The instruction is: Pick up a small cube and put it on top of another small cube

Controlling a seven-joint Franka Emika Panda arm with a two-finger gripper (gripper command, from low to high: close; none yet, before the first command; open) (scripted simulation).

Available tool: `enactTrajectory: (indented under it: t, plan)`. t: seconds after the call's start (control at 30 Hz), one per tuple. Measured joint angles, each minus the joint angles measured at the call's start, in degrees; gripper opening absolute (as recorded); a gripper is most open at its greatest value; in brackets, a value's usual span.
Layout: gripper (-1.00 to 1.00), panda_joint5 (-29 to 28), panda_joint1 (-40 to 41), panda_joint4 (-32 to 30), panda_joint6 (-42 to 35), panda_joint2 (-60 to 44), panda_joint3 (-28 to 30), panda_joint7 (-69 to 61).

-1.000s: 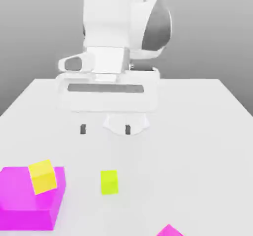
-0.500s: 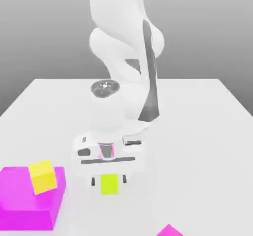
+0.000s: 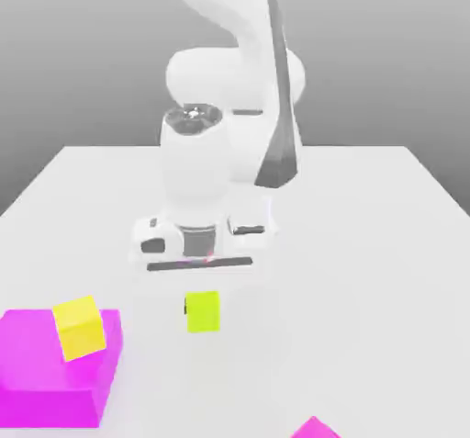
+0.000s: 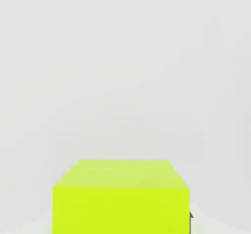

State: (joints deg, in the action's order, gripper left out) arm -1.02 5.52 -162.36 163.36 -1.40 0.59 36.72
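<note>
We have the lime-green cube (image 3: 203, 311) clamped in our end effector (image 3: 203, 309), clear of the bench (image 3: 367, 243). Stacking remains: the yellow cube (image 3: 79, 328) waits beside and below, toward the exterior view's left.

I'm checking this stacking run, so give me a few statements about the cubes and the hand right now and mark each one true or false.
1. The hand is shut on the lime-green cube. True.
2. The yellow cube sits on the magenta block. True.
3. The lime-green cube is already stacked on the yellow cube. False: they are apart, the lime-green one to the exterior view's right.
4. The yellow cube lies on the bare white table. False: it rests on the magenta block.
</note>
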Motion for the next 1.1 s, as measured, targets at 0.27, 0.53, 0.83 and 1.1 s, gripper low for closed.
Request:
enactTrajectory:
  t: [0.27,0.53,0.83,1.1]
  plan:
    - [-1.0,-1.3,-4.5,10.2,-6.1,-4.9,-0.9,17.3]
    - [-1.0,-0.9,-9.1,20.5,-11.9,-9.5,-1.6,33.6]
    - [-1.0,0.4,-13.8,31.8,-17.4,-14.0,-1.9,51.0]
    - [1.0,0.4,-14.5,33.1,-11.5,-21.1,-1.5,52.5]
